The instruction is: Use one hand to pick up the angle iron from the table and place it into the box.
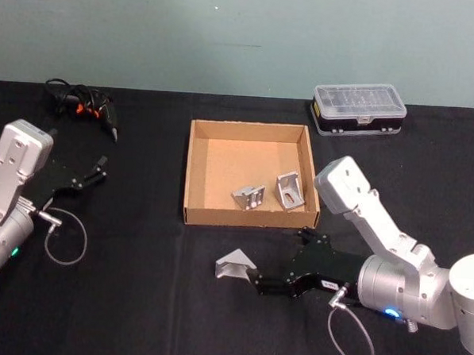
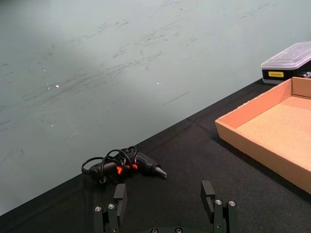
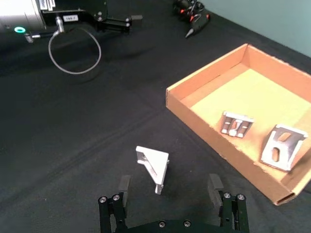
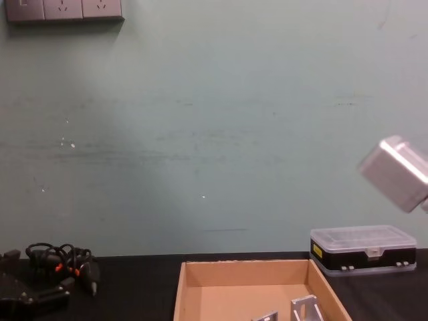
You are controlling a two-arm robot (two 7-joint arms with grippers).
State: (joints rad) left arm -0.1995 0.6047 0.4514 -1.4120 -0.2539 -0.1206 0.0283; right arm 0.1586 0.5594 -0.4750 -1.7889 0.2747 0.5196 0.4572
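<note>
Lying on the table (image 3: 73,136) just ahead of the wide-spread right gripper (image 3: 168,183), angle iron (image 3: 154,167).

A small silver angle iron (image 1: 234,265) is being left lying on the black surface (image 1: 135,299), just outside the near wall of the box (image 1: 247,217). It is being framed by the wide-apart jaws of the right gripper (image 3: 169,184). Inside this flat brown cardboard tray, a second angle iron (image 1: 250,197) and a third angle iron (image 1: 290,190) are being kept side by side.
</note>
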